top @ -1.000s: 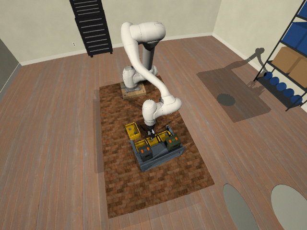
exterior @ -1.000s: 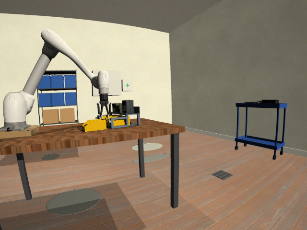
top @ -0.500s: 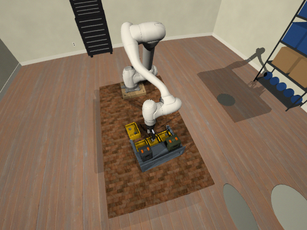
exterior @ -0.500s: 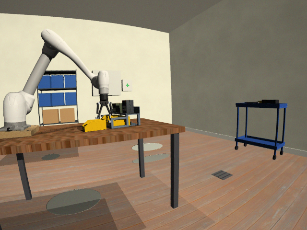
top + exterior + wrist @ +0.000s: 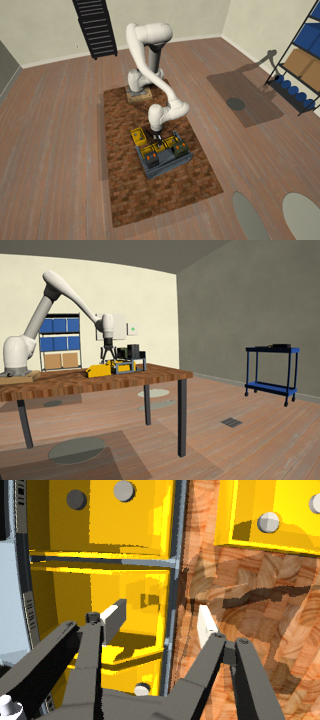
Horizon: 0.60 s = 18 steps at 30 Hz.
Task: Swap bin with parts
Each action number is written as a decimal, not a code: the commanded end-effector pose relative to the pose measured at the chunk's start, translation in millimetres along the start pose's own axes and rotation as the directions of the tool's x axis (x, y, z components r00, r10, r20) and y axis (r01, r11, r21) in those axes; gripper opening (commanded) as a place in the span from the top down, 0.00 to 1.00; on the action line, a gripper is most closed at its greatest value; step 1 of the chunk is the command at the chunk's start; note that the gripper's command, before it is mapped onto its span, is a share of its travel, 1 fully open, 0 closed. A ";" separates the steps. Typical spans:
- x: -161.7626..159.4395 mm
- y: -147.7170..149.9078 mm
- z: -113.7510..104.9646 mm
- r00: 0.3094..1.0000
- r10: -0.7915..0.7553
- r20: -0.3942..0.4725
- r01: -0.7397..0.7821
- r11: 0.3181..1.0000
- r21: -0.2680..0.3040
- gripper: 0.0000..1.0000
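Cream walls, plank floor [image 5: 258,446] — a blue cart [image 5: 272,349] by the grey wall.

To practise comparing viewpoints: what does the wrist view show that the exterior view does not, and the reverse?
Only the wrist view: round grey parts inside the yellow bins, and the white pads of the open, empty gripper.
Only the exterior view: the whole arm, table legs, a blue cart.
Both: yellow bins, the grey shelf frame and the wooden table top.
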State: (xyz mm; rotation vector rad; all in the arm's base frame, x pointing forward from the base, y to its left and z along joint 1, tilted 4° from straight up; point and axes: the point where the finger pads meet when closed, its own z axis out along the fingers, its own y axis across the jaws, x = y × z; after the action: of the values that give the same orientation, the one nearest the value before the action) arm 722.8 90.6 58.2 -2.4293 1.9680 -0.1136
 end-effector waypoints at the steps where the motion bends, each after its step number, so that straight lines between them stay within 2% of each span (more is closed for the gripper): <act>1: 1.2 3.6 4.1 1.000 0.000 0.000 0.000 1.000 -0.005 0.38; 10: 1.2 3.6 -1.9 1.000 0.000 0.000 0.000 1.000 -0.005 0.38; 18: 1.2 3.5 -21.9 1.000 0.000 0.000 0.000 1.000 -0.005 0.38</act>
State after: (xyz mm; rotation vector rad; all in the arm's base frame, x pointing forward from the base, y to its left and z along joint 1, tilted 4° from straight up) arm 717.0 89.7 69.3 -2.4332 1.9726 -0.1064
